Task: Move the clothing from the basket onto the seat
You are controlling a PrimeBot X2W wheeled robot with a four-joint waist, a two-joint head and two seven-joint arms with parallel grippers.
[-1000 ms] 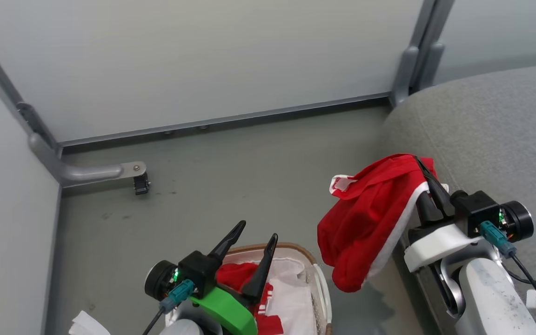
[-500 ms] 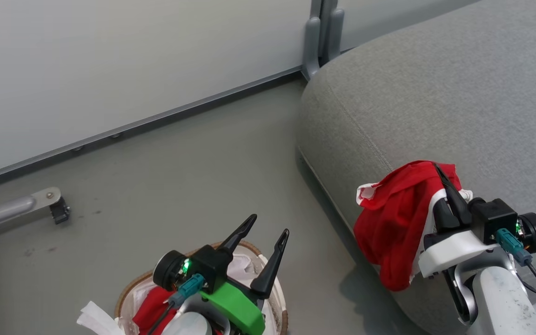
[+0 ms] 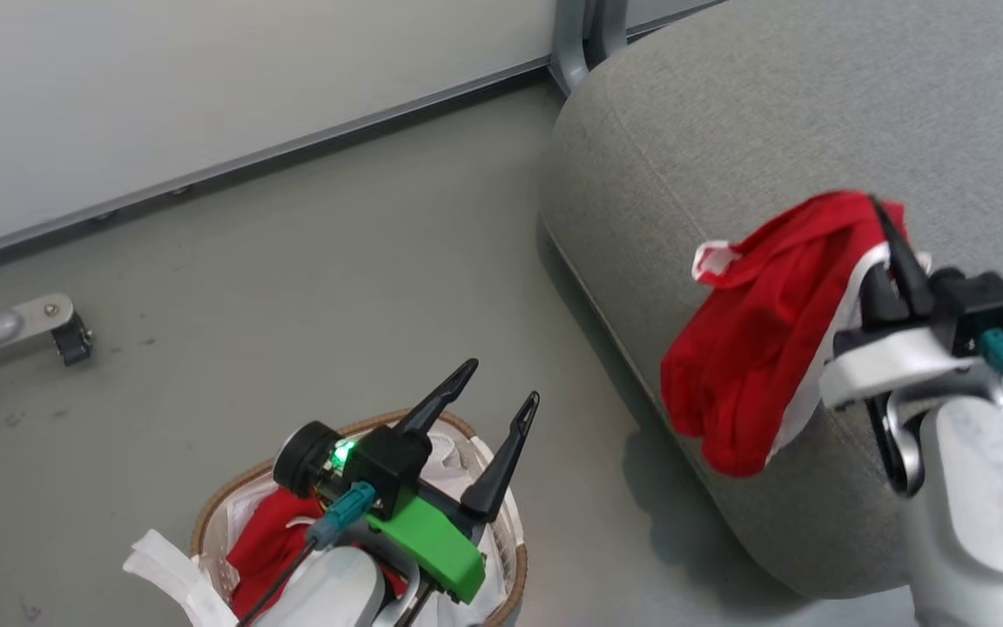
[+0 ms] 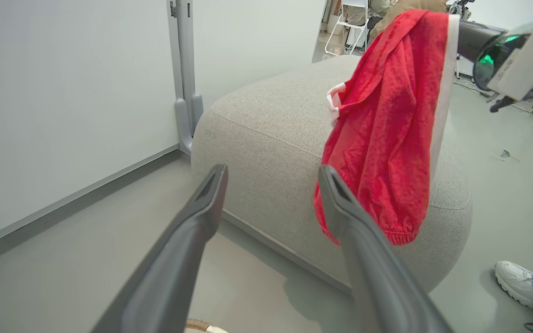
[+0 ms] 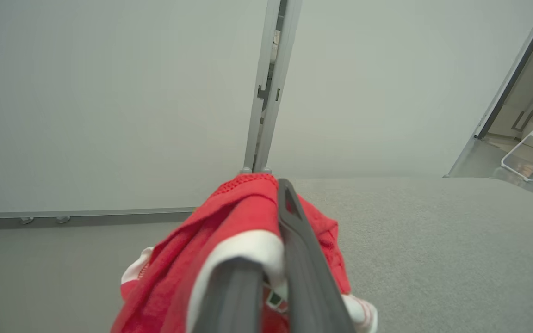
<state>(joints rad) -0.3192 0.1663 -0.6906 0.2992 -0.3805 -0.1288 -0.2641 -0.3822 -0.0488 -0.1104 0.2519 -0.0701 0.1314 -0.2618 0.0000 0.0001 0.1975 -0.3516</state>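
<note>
well, from the head view, the right gripper (image 3: 889,252) is clamped on a red garment (image 3: 763,348) near its white hem, and the cloth hangs in a loose bunch over the rounded front corner of the seat (image 3: 728,131), its lower end off the edge above the floor (image 3: 336,261). more red clothing (image 3: 258,540) lies in the basket (image 3: 232,489), tangled with the white liner (image 3: 467,470). the left gripper (image 3: 503,380) hovers above the basket with its fingers apart and nothing between them.

from the left wrist view, the garment drapes straight down from its single pinch point, crumpled and limp, with the seat behind it. it looks light and wholly soft, so it should sag and swing rather than keep any shape. a person's shoe (image 4: 516,282) stands on the floor beyond the seat.

from the right wrist view, the two dark fingers are closed together over a fold of the white hem, with red cloth spilling to either side. the hem is the thicker, doubled part, so it seems the surest place to grip; thin single cloth might slide out. for the pieces in the basket, a bunched fold of red is the likely hold, well clear of the liner, which could be lifted along with it.
</note>
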